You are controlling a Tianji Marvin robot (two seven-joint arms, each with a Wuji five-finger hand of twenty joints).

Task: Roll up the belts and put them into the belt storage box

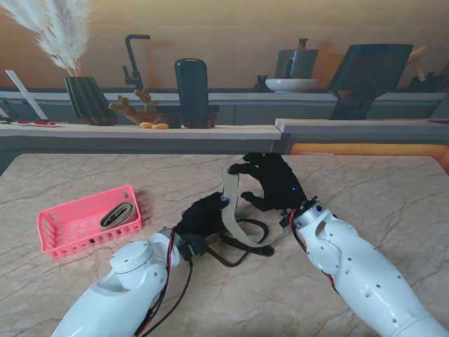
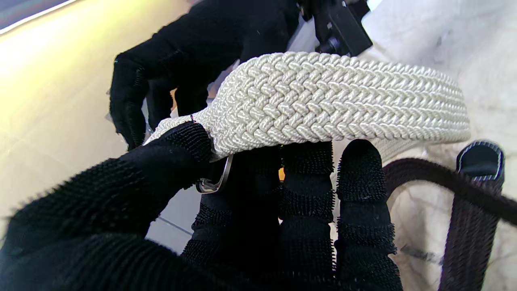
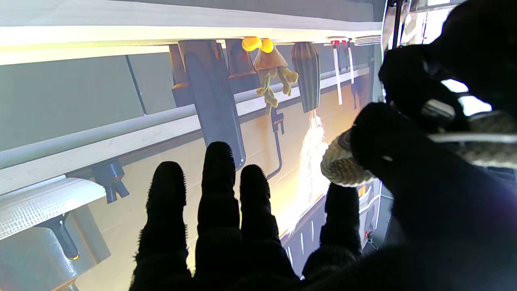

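Warm, even light covers the marble desk (image 1: 365, 189) with soft shadows. A bright glare strip washes out part of both wrist views. The nearest black fingers (image 3: 218, 190) look silhouetted and blurred.

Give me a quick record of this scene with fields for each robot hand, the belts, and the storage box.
left robot hand: shut on the cream braided belt, thumb and fingers pinching it near a metal ring
right robot hand: fingers spread, index finger at the cream belt's raised end
cream braided belt: lifted off the marble table between both hands
dark belt: loose on the table under the hands
pink storage box: on the left, one rolled belt inside
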